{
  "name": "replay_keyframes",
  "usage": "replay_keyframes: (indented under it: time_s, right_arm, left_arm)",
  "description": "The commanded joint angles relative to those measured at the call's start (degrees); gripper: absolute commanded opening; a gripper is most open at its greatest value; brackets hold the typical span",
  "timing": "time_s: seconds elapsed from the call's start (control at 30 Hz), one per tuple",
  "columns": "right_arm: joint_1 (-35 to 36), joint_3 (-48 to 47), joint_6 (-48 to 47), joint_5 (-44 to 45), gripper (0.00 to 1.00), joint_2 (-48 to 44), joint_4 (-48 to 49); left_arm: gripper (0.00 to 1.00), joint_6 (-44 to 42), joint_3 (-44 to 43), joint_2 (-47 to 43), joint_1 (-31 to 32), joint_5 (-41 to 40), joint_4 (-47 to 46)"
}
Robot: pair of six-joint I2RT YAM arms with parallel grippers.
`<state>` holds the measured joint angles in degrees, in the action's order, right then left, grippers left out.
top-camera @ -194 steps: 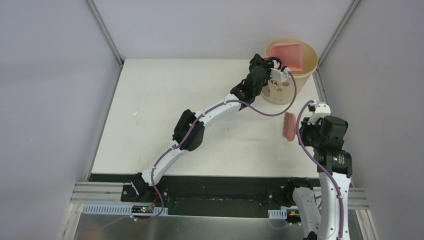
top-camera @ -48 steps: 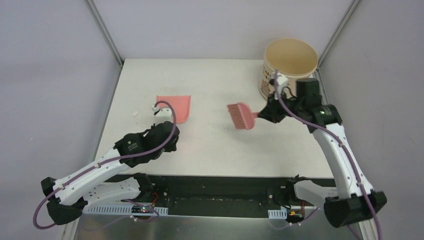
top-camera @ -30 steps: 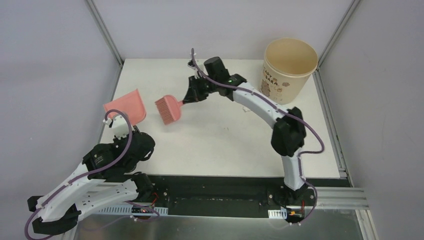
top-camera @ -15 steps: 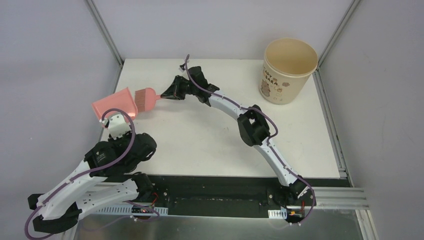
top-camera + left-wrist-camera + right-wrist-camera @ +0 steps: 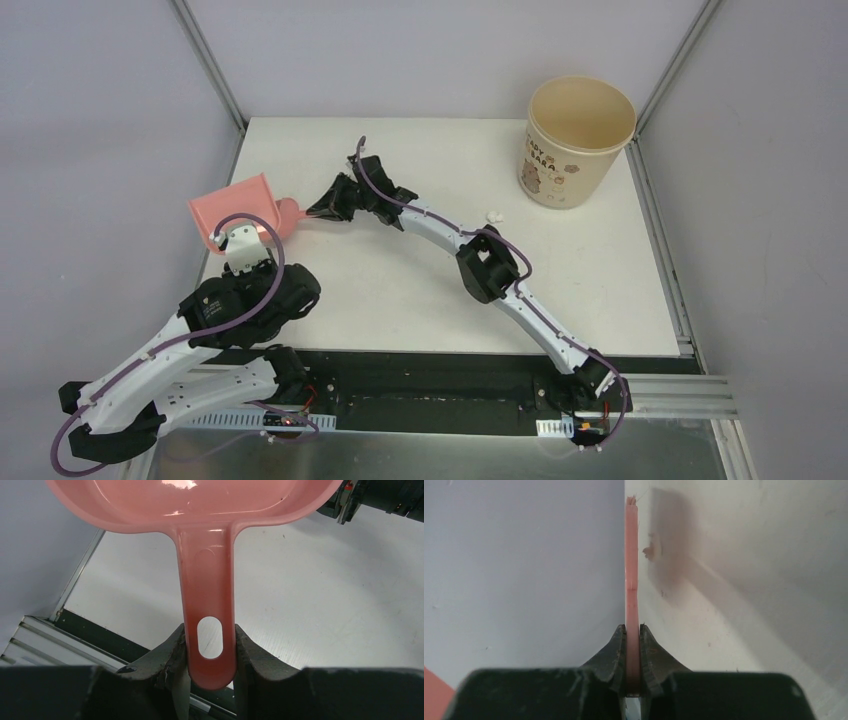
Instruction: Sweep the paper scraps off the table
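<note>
My left gripper [image 5: 243,236] is shut on the handle [image 5: 210,630] of the pink dustpan [image 5: 232,203], held tilted at the table's [image 5: 420,270] left edge. In the left wrist view the pan [image 5: 200,500] fills the top. My right gripper [image 5: 320,207] is shut on the pink brush [image 5: 289,212], whose head is at the dustpan's mouth. In the right wrist view the brush [image 5: 631,570] shows edge-on between my fingers, with a small pale scrap [image 5: 652,549] beside its tip. A white paper scrap [image 5: 493,214] lies on the table near the bucket. No other scraps show.
The beige round bucket [image 5: 580,135] stands at the table's back right corner. Grey walls close in the left, back and right sides. The right arm stretches diagonally across the table from the front right. The black front edge [image 5: 430,365] runs along the near side.
My right gripper has carried the brush further left, up to the dustpan's mouth. The dustpan has shifted slightly right to meet it. The white scrap near the bucket is uncovered.
</note>
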<state>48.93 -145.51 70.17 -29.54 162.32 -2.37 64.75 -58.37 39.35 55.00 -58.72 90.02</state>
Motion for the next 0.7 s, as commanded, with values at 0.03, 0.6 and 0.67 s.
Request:
replay_keyframes:
  time_s: [0.03,0.6,0.67]
  right_arm:
    - [0.38,-5.9,-3.58,8.3,0.0,-0.88,-8.48]
    - [-3.74,29.3,-14.62,7.49,0.0,-24.9,-15.52]
    - [-5.41,37.34,-18.2,6.57,0.0,-30.35,-18.01]
  left_arm:
    - [0.0,-1.05,-1.39,0.08,-0.42,-2.51,0.44]
    - [0.0,-5.49,-1.05,-7.96,-0.43,1.45,-1.2]
    - [0.0,-7.21,-1.22,-8.86,-0.44,1.93,-2.31]
